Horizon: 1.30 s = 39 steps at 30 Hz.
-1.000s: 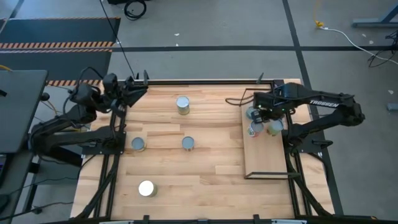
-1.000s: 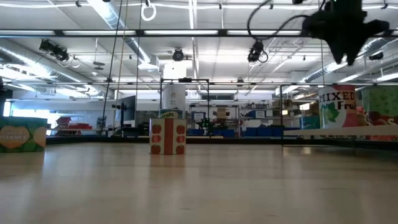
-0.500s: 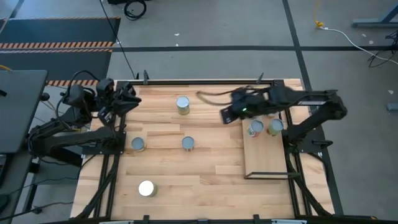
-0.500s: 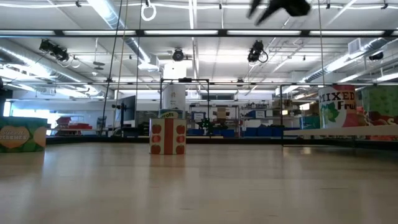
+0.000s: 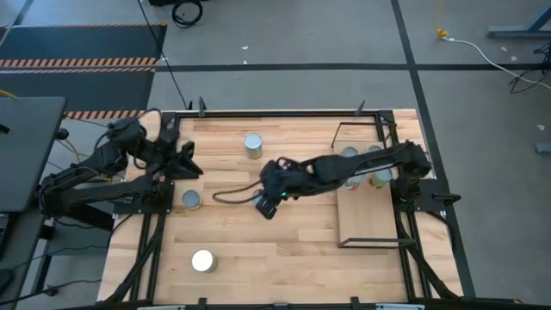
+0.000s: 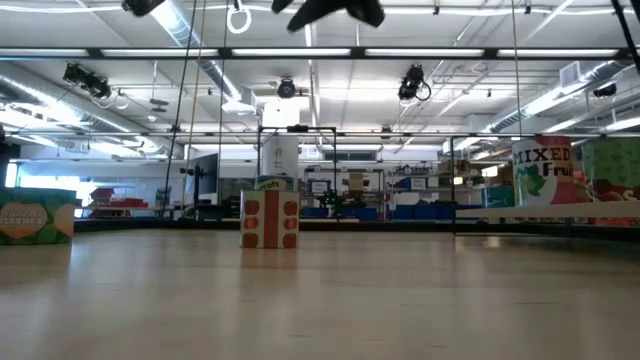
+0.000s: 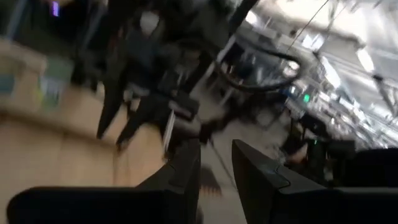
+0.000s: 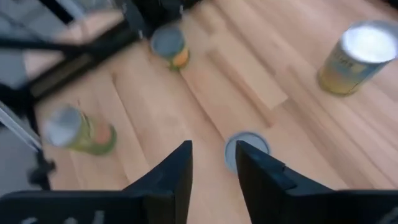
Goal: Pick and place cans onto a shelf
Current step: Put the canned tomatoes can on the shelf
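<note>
**Status sheet: can transfer, right arm at table centre**

Right gripper is positioned over the middle of the large butcher-block wooden tabletop, with its dark arm stretched across from the right side. In the right wrist view its two fingers stand apart with nothing between them: the pincer is released. One small cylindrical tin with a round silvery-blue top stands upright on the wood directly beyond the fingertips, in line with the gap and not gripped.

Left gripper hovers near the left edge of the table. Its fingers show a narrow gap and hold nothing, so it too is released.

Can positions, high view:
- A silver-topped tin with a greenish-yellow label stands towards the far edge, well apart from both grippers.
- A silvery-blue-topped tin stands just beside the left arm's base frame, near the left gripper.
- A bright white-topped tin stands alone near the front left.

Shelf: the narrow light wood board with a thin black metal frame lies along the right side of the table. Several tins are grouped at its far end, among them a yellow-labelled tin; the right arm crosses over this group and hides part of it. The near part of the board is bare.

In the low view, a tin with an orange-patterned label stands upright at centre.
</note>
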Each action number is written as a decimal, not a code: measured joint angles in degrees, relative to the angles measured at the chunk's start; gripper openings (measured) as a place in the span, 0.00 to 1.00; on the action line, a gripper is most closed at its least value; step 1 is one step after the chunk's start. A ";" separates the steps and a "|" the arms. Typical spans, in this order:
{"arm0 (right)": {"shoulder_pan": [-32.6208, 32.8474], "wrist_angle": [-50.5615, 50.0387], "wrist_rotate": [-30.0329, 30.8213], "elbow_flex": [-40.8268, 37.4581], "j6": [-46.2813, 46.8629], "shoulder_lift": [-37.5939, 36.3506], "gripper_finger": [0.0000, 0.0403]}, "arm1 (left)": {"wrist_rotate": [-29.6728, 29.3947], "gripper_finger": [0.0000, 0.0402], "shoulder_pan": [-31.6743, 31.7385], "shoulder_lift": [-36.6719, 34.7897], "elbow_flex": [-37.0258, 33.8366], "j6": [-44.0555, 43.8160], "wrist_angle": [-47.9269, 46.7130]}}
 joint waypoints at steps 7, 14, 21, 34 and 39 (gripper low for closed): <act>-1.14 0.13 -5.84 0.04 -9.76 5.78 0.54 | -0.91 0.24 0.00 0.04 -0.02 7.77 -19.55; -3.06 2.67 -8.44 0.07 -26.74 10.22 0.88 | -8.14 0.24 0.00 0.04 -0.02 9.90 -22.69; -6.24 4.22 -12.73 0.09 -36.01 15.46 0.95 | -17.94 0.24 0.02 0.04 -0.02 11.20 -22.65; -10.02 5.46 -14.05 0.19 -41.98 21.23 0.99 | -20.18 0.24 0.02 0.04 -0.02 10.37 -22.61; -10.83 5.32 -18.56 -0.35 -42.01 22.76 0.98 | -20.23 0.24 0.00 0.06 -0.02 9.21 -22.41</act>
